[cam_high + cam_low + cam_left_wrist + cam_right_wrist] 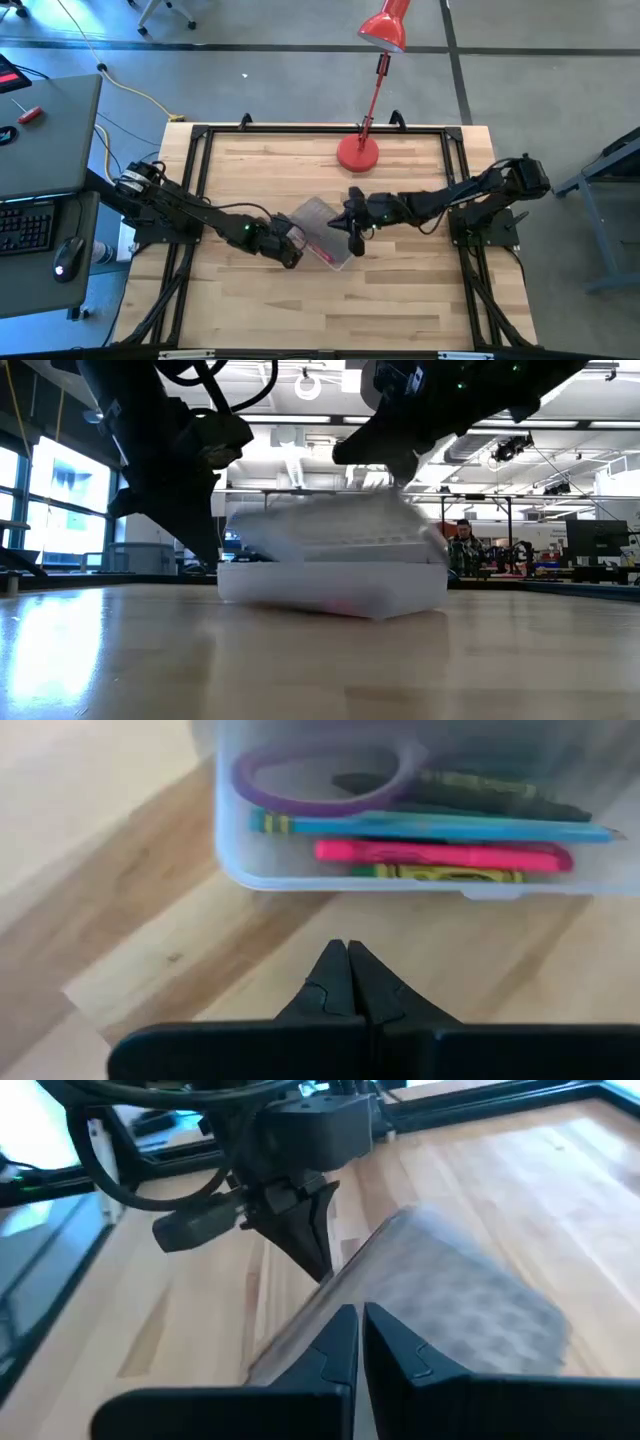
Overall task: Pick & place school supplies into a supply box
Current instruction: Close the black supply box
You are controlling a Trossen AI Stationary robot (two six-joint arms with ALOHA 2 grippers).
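Note:
The clear supply box [335,250] sits flat on the wooden table near its middle. Through its wall [240,870] I see purple scissors [320,775], a blue pencil [430,825], a pink marker [440,855] and a yellow-green crayon [440,873]. The ribbed translucent lid [460,1295] stands half raised and tilted over the box, blurred in the low view [340,525]. My left gripper [348,950] is shut, pointing down at the table just off the box's left end, with a strip of wood between. My right gripper [358,1315] is shut, above the lid's edge. My right gripper's shut fingertips [340,1330] come level from the table's right side at the lid's edge [400,1220]. Whether they touch it I cannot tell, since the fingers hide the spot.
A red desk lamp stands with its round base [358,152] at the table's far middle. A black frame [200,135] borders the table. Bare wood lies toward the near edge. A person [462,545] shows far off in the room behind.

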